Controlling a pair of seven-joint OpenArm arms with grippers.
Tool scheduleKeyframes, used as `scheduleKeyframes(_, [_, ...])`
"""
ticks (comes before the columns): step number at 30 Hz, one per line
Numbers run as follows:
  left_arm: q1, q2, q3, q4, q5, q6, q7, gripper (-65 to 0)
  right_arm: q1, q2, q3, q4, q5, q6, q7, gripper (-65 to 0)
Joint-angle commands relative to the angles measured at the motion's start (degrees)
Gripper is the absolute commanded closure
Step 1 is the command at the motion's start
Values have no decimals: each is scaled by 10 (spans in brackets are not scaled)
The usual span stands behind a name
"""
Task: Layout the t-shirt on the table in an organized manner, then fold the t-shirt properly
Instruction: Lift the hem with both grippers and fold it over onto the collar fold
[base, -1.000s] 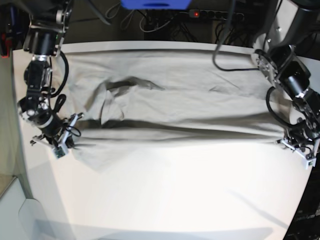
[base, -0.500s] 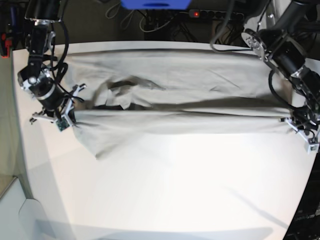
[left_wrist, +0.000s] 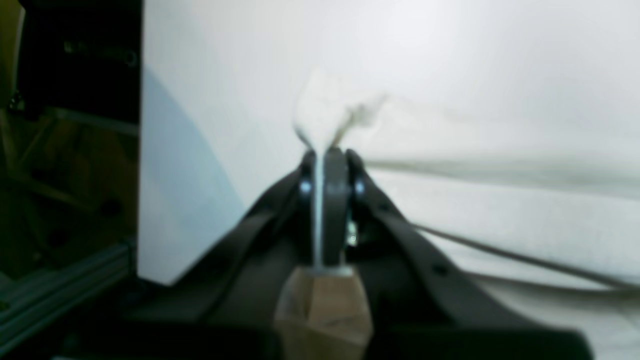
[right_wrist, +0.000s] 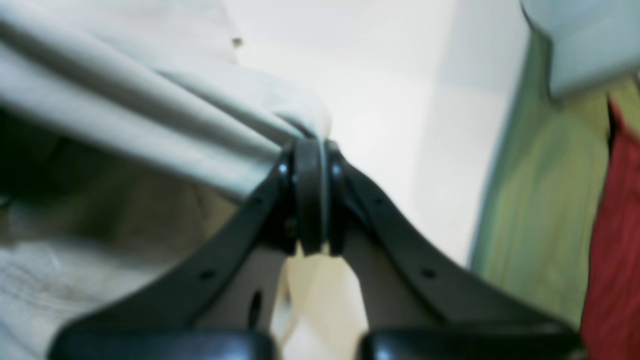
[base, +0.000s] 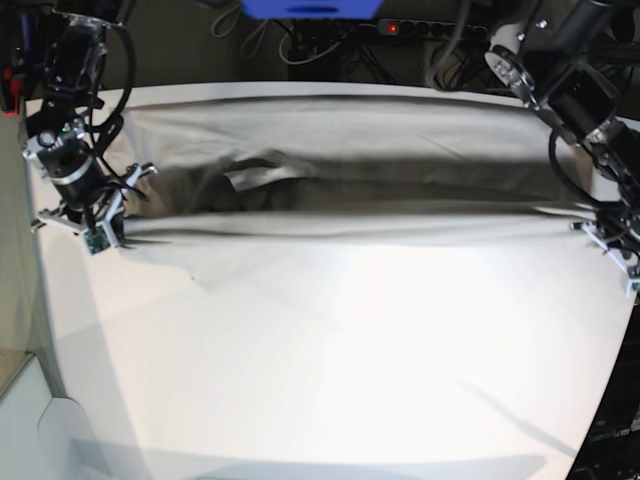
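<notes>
The plain light beige soft-fabric t-shirt (base: 340, 150) lies stretched across the far half of the large smooth white matte table (base: 340, 380), with one long edge lifted off the surface and pulled taut between the two arms, casting a dark band of shadow beneath it.

In the base view, the right gripper (base: 100, 225) sits at about 9 o'clock. Its black jaws are pressed fully together, pinching a corner of the cloth; the right wrist view shows folds of fabric running straight into the closed tips (right_wrist: 311, 150).

The left gripper (base: 612, 240) sits at about 3 o'clock, likewise clamped tight on the opposite corner. In the left wrist view, a small blurred tuft of cloth (left_wrist: 330, 115) sticks out past its closed tips (left_wrist: 327, 155), with the taut edge leading off toward 3 o'clock.
</notes>
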Motion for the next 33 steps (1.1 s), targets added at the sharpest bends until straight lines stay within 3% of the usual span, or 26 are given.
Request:
scheduleKeyframes(1, [-4,-15,-1,12,7,1,-6,-3,6,8,12,12,-5,4,2,-8])
scheduleKeyframes(11, [55,-15,2,12,7,1,-30,-3,-44,-22,14,12,-2,4,-9,-8])
scheduleKeyframes(18, [83,-12,2,6,7,1,-67,-3,-59,-26,-9,9,-4,4,-12,-8])
scheduleKeyframes(30, [101,-11,3,5,11,1,-68,-5,-74,-26,-22,9,-5,4,-13,-10])
scheduleKeyframes(33, [102,-11,3,5,11,1,-65,-20,-78,-23,-27,9,-5,4,-13,-60])
